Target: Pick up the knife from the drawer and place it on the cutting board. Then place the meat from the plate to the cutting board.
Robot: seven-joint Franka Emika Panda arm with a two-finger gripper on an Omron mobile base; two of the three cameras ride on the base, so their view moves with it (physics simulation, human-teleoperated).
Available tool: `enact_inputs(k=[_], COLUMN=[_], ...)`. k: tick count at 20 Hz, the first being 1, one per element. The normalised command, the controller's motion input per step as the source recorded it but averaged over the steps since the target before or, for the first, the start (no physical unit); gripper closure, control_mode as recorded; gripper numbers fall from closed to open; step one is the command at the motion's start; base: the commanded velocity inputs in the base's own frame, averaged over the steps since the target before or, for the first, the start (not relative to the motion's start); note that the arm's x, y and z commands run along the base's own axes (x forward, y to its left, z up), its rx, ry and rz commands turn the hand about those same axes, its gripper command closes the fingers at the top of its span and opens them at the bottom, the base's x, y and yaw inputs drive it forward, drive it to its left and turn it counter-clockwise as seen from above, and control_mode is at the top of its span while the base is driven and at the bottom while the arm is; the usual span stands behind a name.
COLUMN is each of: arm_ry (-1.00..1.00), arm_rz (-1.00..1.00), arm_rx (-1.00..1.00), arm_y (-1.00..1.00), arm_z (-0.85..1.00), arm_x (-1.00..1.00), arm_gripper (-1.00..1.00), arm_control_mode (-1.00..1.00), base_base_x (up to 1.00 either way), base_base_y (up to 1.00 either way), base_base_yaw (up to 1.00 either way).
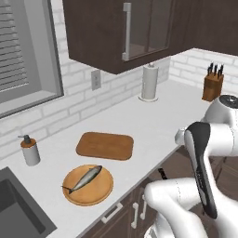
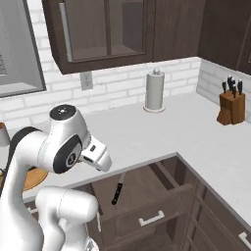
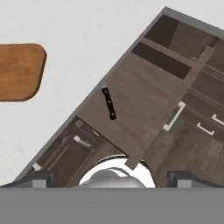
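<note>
Drawer (image 2: 142,196) open; knife (image 2: 118,188) lies flat inside near its left wall (handle toward the front). Fish (image 1: 85,179) on plate (image 1: 102,191), cutting board (image 1: 105,145) just beyond. Gripper (image 3: 109,175) above the drawer, fingers (image 3: 181,177) spread apart, holding nothing.

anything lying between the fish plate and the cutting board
Nothing: in the left base view, just a narrow strip of bare white counter separates the plate from the cutting board.
</note>
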Motion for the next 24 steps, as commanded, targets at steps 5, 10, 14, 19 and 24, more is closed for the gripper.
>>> enact_inputs(k=[5,10,14,19,24], arm_ry=[0.04,0.17,0.20,0.16,0.04], arm_rz=[-0.08,-0.16,-0.18,-0.14,-0.08], arm_rx=[0.06,0.00,0.00,0.01,0.03], arm_y=[-0.89,-0.59,-0.69,-0.60,-0.30], arm_z=[-0.36,-0.38,-0.45,-0.37,-0.21], arm_x=[-0.03,0.08,0.11,0.16,0.21], arm_gripper=[-1.00,-1.00,-1.00,-1.00,-1.00], arm_control_mode=[-1.00,-1.00,-1.00,-1.00,-1.00], base_base_x=[0.00,0.00,0.00,0.00,0.00], base_base_y=[0.00,0.00,0.00,0.00,0.00], base_base_yaw=[0.00,0.00,0.00,0.00,0.00])
